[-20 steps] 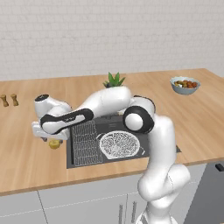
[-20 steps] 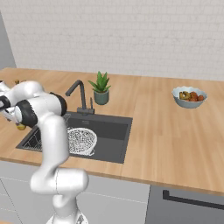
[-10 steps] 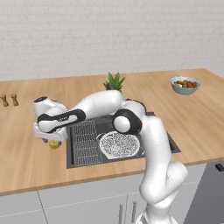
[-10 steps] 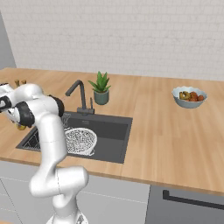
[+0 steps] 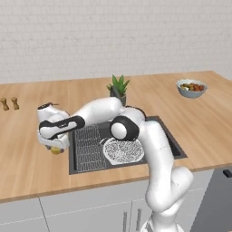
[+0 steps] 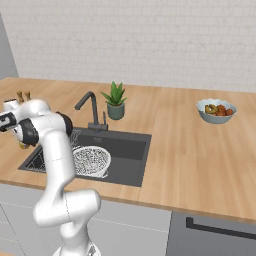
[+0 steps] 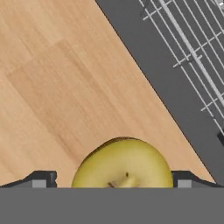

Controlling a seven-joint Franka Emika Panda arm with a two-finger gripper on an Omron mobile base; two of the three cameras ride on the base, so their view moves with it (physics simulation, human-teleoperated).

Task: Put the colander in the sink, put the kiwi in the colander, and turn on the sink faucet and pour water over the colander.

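Kiwi (image 7: 123, 162) on counter (image 7: 57, 87) directly under claw (image 7: 109, 180), centred between spread tips, ready for pinch. Claw released, grasping nothing. Sink (image 5: 170, 138) just beside claw, rack side nearest; colander (image 5: 123, 150) already in basin beyond, waiting for fruit. Faucet (image 6: 89, 107) untouched.

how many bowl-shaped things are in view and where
2. The colander sits in the sink, in its middle beside the wire rack. A grey fruit bowl stands on the counter far right, near the wall. None seem hidden.
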